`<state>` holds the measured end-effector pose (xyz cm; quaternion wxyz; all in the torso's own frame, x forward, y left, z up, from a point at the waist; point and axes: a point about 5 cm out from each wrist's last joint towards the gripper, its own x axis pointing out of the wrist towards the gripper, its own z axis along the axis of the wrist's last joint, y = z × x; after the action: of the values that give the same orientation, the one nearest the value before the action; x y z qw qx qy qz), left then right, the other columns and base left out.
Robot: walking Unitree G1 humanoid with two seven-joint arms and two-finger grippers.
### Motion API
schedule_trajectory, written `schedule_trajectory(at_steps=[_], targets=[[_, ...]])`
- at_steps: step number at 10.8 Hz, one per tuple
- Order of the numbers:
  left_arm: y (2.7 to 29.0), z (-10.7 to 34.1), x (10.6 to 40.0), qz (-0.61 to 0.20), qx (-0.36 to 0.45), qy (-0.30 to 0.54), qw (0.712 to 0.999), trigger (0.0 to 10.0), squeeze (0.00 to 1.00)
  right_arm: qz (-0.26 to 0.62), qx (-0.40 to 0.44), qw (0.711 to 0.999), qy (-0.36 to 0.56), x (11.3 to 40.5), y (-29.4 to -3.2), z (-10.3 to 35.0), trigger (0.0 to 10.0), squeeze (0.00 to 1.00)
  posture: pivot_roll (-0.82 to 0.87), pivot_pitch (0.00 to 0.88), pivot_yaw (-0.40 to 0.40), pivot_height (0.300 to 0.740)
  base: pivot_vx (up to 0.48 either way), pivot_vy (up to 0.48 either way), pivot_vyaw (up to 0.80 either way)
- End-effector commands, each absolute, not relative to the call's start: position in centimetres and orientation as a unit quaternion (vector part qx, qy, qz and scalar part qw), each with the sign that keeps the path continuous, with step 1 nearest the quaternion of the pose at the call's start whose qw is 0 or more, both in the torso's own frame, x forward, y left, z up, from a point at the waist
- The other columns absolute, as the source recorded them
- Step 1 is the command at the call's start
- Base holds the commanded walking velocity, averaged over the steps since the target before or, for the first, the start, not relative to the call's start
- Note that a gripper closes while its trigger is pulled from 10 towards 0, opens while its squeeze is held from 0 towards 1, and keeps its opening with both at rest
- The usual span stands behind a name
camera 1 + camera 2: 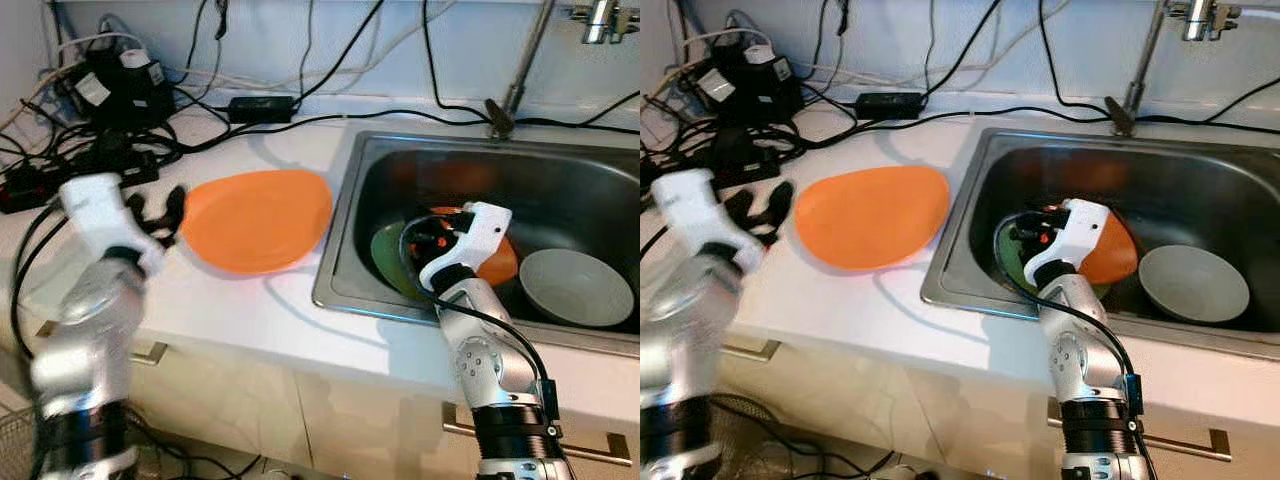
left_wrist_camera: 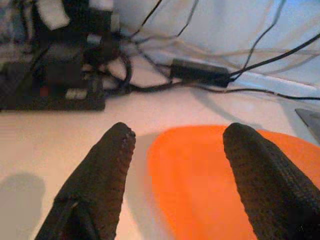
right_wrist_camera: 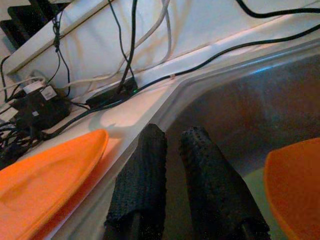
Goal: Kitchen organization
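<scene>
Judging from the left eye view, the sorting looks barely under way: one orange plate (image 1: 255,218) lies flat on the white worktop (image 1: 280,315) at centre left, while a green plate (image 1: 392,258), another orange plate (image 1: 495,258) and a grey bowl (image 1: 576,287) sit in the steel sink (image 1: 345,225) at right, not yet lifted out. The left gripper (image 1: 160,215) hovers at the worktop plate's left rim; the right gripper (image 1: 1032,226) reaches into the sink over the green plate. In the left wrist view the jaws stand wide apart astride the orange plate's near edge, a smooth, shallow, glossy dish, with a tangle of cables (image 2: 150,75) and a power strip (image 2: 50,90) behind. In the right wrist view the jaws are nearly together, holding nothing, above the sink's corner.
</scene>
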<state>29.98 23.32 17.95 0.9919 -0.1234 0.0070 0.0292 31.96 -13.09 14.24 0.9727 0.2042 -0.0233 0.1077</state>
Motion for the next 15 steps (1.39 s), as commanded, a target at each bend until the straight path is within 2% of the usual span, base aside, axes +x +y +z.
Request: schedule_trajectory(at_steps=[1,2,4,10,15], targets=[[23.7,17.7,29.6,0.038,-0.135,0.023,0.990,10.0,1.00,0.114,0.203,0.973,-0.010,32.1,-12.9,13.9,10.0,0.00,0.12,0.000,0.091,0.740,0.000,0.000,0.00],[23.3,17.1,29.2,0.020,-0.148,0.055,0.987,10.0,0.00,0.116,0.203,0.972,-0.010,32.1,-12.8,14.0,10.0,0.00,0.12,0.000,0.091,0.740,0.000,0.000,0.00],[22.2,15.1,28.2,0.005,-0.209,0.152,0.966,10.0,0.00,0.116,0.202,0.973,-0.007,32.1,-12.7,13.9,10.0,0.00,0.12,0.000,0.092,0.740,0.000,0.000,0.00],[20.9,16.4,29.5,-0.020,-0.370,0.195,0.908,10.0,0.00,0.112,0.203,0.973,-0.006,32.2,-13.0,13.9,10.0,0.00,0.11,0.000,0.100,0.740,0.000,0.000,0.00],[19.2,16.5,31.5,-0.029,-0.424,0.224,0.877,10.0,0.00,0.113,0.203,0.973,-0.008,32.2,-13.1,14.1,10.0,0.00,0.09,0.000,0.108,0.740,0.000,0.000,0.00]])
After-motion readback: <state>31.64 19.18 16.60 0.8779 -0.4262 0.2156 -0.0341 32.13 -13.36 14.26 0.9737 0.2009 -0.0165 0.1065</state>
